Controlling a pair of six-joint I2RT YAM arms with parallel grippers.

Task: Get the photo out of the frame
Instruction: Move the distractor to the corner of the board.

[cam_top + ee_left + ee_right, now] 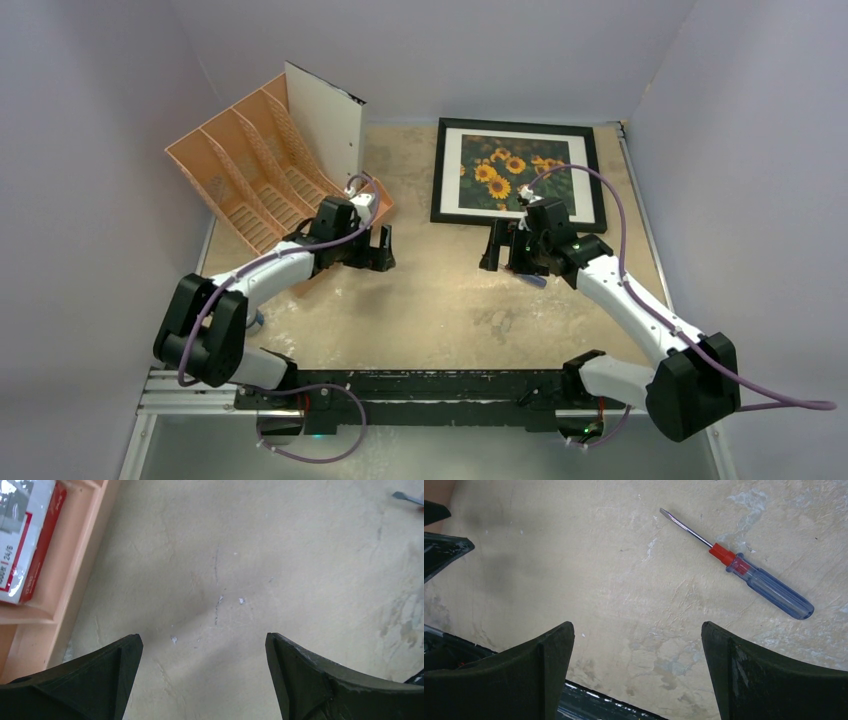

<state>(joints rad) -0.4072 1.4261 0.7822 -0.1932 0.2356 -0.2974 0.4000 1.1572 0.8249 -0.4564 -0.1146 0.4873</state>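
Pale lilac walls (90, 120) enclose a worn beige tabletop (440, 310)

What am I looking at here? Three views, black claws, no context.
This is a two-armed robot bolted at the near edge of a table. The wide picture is from a fixed camera above and behind it; the other two are from a camera on each wrist, looking past its own black fingers. On the table: a black frame with a sunflower photo inside, an orange file organiser with a white sheet upright at its end, and a screwdriver near the right gripper. That gripper and the left gripper are open, holding nothing.
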